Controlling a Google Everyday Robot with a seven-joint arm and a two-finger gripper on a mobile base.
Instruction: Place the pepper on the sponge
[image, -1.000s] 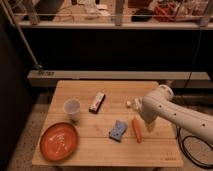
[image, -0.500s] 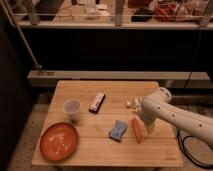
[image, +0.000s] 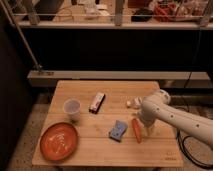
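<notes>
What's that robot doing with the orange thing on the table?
The robot's arm reaches in from the right. Its gripper hangs open just right of the pepper, which lies on the wooden table. The blue sponge sits just left of the pepper with nothing on it, so the pepper isn't picked up yet. A cup, a box and a plate stand farther left.

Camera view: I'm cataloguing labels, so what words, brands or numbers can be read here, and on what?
None can be read.
On the box: pale markings, too blurred to read.
On the plate, cup, sponge and pepper: nothing visible.
On the pincer, beside the pepper: nothing visible.
</notes>
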